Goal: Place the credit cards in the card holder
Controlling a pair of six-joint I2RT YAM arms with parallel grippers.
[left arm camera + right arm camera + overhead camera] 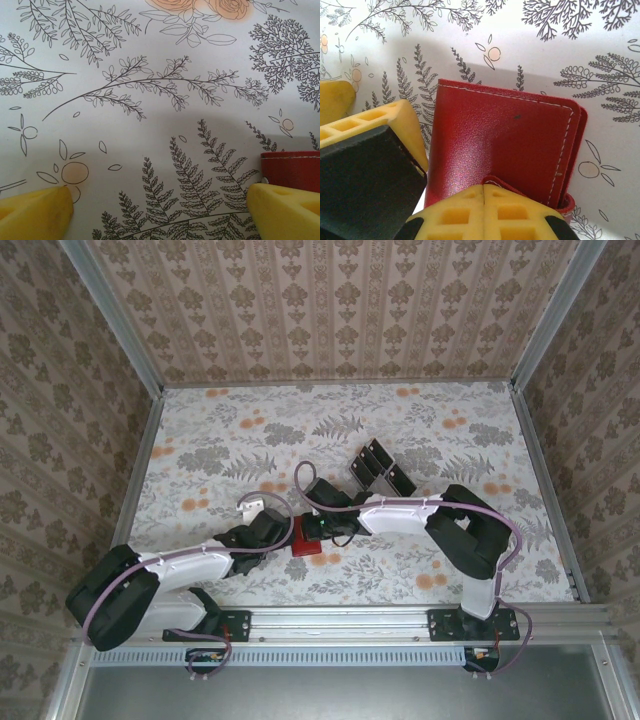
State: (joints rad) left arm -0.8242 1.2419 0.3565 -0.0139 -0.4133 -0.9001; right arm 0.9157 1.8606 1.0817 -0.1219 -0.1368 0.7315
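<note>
Touching right fingers [455,215]: card holder [500,140]

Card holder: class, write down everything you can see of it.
The card holder is a red, leather-like wallet with pale stitching along its edges. It lies folded shut, flat on the floral table. A tab lifts at its near edge, where the right gripper has its jaws shut; whether they pinch it is unclear.

Bare flowered counter [220,430] free along the far side and left. Tight at the middle: small red leather-like folding wallet [500,145] flanked by the spread left pincer [160,210] and closed right pincer [485,210]. Thin black rectangular cards [378,468] clustered just beyond the right arm [400,512].
</note>
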